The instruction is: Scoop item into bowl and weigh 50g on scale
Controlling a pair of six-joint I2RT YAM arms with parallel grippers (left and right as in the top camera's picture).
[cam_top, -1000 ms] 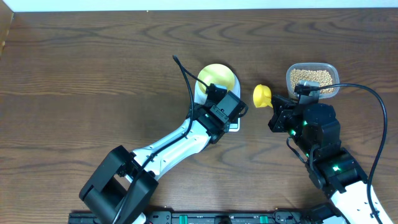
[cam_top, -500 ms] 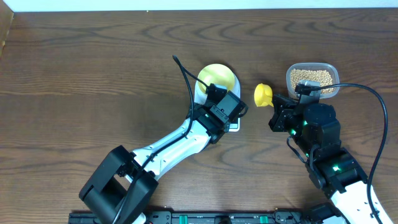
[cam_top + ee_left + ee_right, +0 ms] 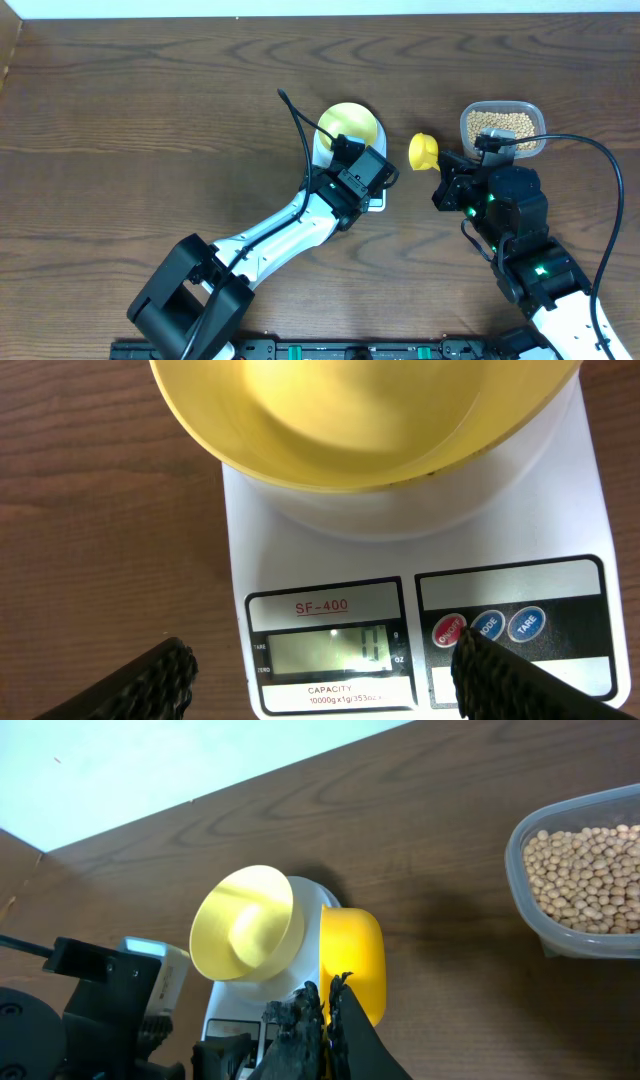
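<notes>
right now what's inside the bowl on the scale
Nothing visible: the bowl on the scale looks empty. The beans sit in the tub. The left wrist view cuts off the bowl's far side.

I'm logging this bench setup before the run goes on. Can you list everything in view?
bowl: one, pale yellow-green, empty, on the scale
scale: one, white, mid-table, under the bowl
scoop: one, bright yellow, between scale and tub, held by the right gripper
tub: one, clear plastic, right side of the table
beans: many, tan, in the tub
table: one, dark brown wood, under everything
left gripper: one, black, open, above the scale's display
right gripper: one, black, shut on the scoop
</notes>
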